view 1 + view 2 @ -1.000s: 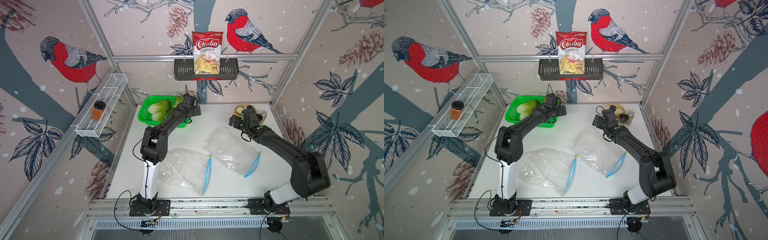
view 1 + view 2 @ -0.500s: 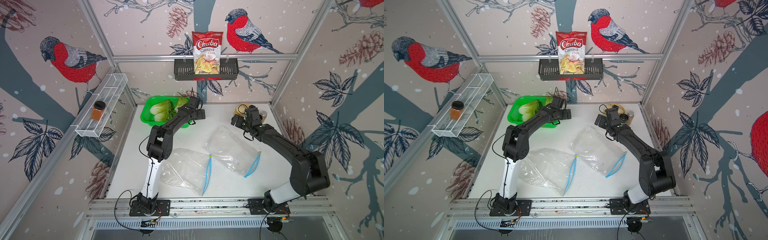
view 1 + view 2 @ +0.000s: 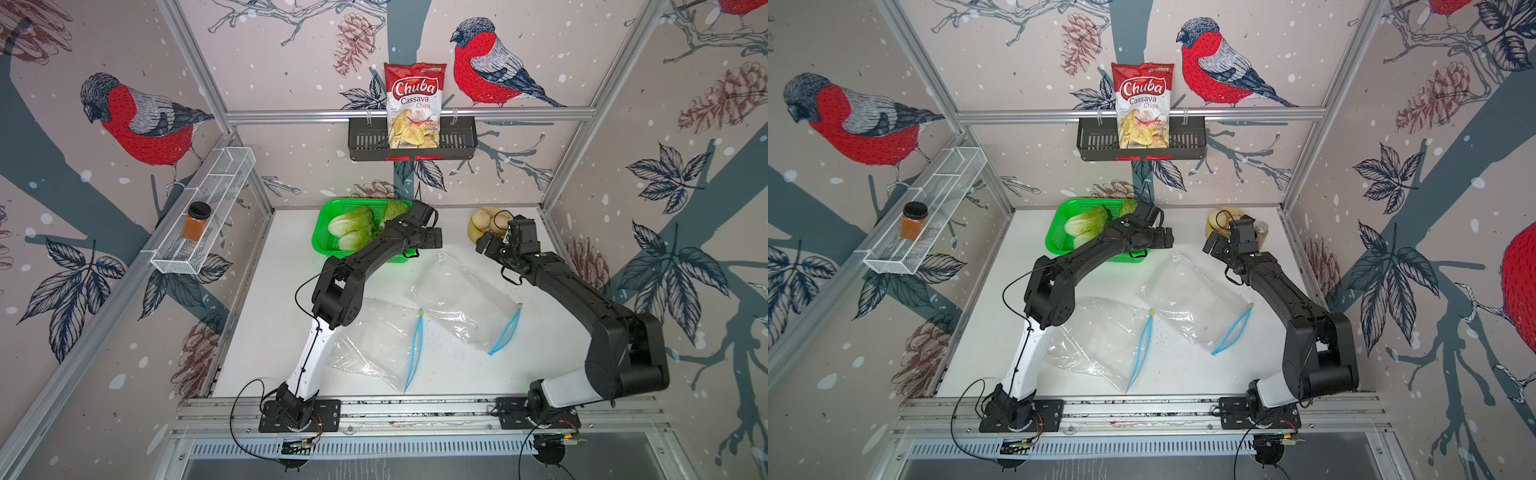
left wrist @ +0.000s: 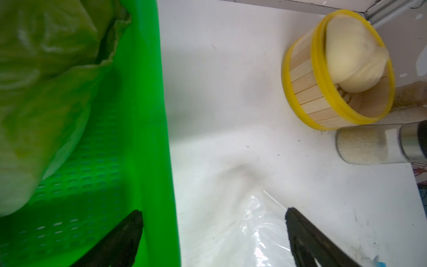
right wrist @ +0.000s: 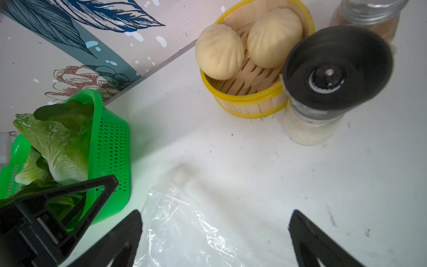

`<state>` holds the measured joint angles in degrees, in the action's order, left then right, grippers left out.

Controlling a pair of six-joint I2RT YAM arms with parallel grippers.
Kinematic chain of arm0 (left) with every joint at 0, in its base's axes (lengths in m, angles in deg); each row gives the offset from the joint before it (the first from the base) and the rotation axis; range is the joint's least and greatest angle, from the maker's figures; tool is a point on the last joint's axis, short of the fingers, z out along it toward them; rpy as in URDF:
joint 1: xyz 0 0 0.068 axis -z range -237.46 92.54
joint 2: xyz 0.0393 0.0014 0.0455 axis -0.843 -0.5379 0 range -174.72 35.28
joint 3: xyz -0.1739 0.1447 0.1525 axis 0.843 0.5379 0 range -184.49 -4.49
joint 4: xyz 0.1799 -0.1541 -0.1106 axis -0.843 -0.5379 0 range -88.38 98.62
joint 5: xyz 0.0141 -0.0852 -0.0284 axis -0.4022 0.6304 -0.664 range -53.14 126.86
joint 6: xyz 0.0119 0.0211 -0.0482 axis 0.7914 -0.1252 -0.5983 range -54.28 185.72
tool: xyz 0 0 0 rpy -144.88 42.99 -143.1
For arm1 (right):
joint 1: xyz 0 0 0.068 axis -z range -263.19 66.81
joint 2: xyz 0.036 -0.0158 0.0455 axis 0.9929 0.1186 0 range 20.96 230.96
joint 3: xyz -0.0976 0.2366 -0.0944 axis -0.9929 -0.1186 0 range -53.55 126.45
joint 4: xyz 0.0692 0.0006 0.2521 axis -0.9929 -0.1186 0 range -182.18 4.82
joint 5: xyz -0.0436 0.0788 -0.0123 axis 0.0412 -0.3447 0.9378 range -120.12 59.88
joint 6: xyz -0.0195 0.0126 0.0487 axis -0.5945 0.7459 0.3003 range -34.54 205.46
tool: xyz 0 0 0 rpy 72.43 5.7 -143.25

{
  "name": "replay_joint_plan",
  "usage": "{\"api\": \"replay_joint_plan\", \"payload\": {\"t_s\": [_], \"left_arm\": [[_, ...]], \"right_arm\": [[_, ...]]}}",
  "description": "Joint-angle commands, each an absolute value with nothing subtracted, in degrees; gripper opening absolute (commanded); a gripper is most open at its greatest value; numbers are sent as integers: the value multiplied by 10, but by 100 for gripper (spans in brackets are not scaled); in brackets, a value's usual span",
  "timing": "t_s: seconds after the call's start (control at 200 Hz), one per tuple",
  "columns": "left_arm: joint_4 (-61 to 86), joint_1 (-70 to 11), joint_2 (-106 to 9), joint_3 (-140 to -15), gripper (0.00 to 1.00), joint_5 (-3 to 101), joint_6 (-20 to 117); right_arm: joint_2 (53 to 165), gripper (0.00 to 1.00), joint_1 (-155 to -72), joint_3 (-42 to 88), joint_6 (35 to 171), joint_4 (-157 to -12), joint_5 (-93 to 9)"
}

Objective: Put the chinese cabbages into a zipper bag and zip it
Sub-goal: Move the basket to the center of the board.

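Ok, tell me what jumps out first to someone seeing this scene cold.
A red Chuba chips bag stands in a black rack hung high at the back. A green basket at the table's back left holds the chinese cabbages. Two clear zipper bags lie on the white table.

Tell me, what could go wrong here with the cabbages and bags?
1. The open left gripper straddles the basket rim; closing there might catch the wall, not a cabbage.
2. Both bags lie flat and limp, so a cabbage may shove one along instead of sliding in.
3. The open right gripper hovers near the grinder and could tip it.
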<state>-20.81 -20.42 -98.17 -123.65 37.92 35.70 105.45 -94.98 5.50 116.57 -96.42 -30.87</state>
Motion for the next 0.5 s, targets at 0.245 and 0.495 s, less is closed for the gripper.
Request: {"api": "replay_joint_plan", "payload": {"t_s": [0.245,0.495], "left_arm": [[-261,-188,-853,-1178,96,276,317],[-340,-142,-675,-1023,97,196,278]], "right_arm": [[1058,100,-947,85,1133,-993,-355],[1026,100,-958,39,1141,-990,-369]]}}
